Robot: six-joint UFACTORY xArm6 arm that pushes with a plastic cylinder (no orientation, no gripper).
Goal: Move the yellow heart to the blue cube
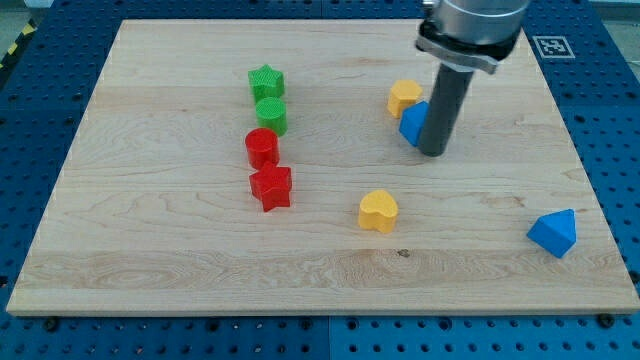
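Your tip (432, 152), a bare rod with no fingers to close, touches the blue cube (412, 124); the yellow heart (378, 211) sits apart below, unpushed.

A wooden board (180, 250) is seen on a blue pegboard table (40, 100). My tip (432, 152) is placed in the upper right, touching the blue cube (411, 122), beside a yellow block (404, 97). The yellow heart (378, 211) lies lower centre, well apart.
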